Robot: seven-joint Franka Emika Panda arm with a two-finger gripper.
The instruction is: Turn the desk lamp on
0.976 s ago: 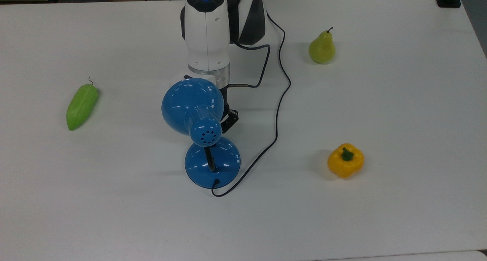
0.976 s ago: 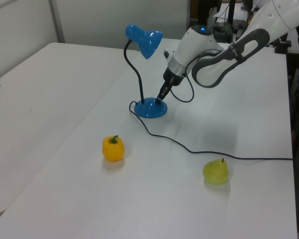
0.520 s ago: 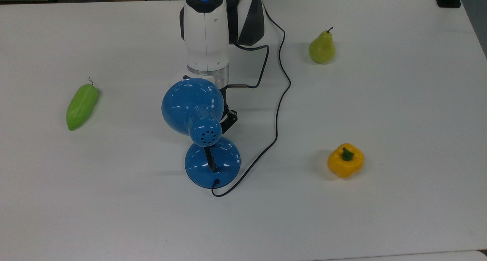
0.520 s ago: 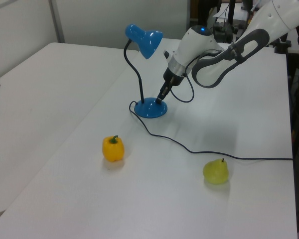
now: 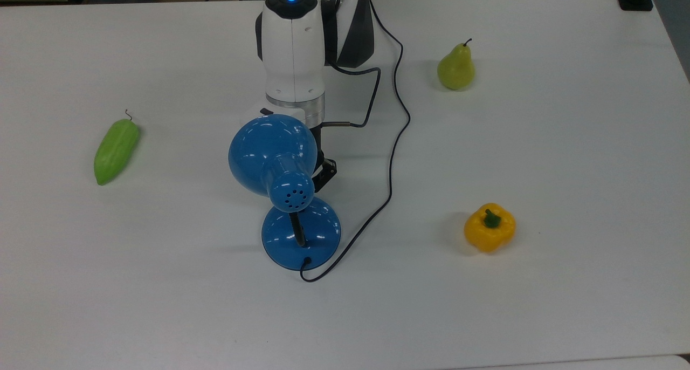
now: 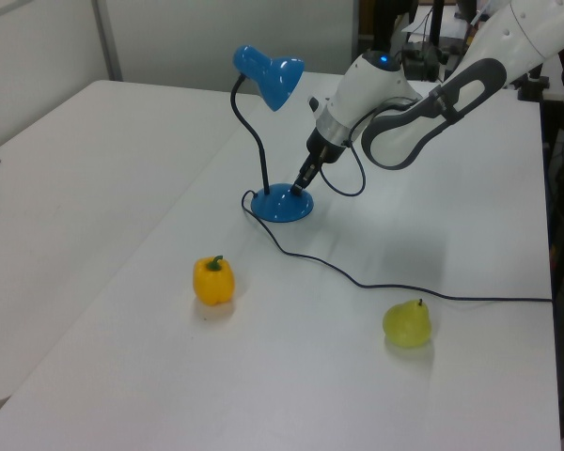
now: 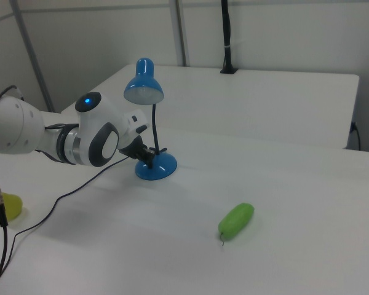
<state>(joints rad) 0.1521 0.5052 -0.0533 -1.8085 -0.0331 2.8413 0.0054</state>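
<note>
The desk lamp stands mid-table, glossy blue, with its dome shade (image 5: 271,153) held on a black neck above the round base (image 5: 301,235). The left view shows the shade (image 6: 269,76) high over the base (image 6: 282,204). The right view has the shade (image 7: 143,86) and base (image 7: 155,168) too. My gripper (image 5: 324,171) points down at the base's edge nearest the arm, partly hidden under the shade in the top view. Its tip (image 6: 301,186) touches or nearly touches the base rim. No glow shows on the table.
The lamp's thin black cord (image 5: 396,138) loops from the base along the top view's right toward the arm. A green pear (image 5: 456,68), a yellow bell pepper (image 5: 489,227) and a green gourd-like vegetable (image 5: 116,150) lie apart from the lamp on the white table (image 5: 566,305).
The arm has edged slightly toward the lamp. The lamp's base and shade have shifted a little away from the arm, and the cord loop has moved with them.
</note>
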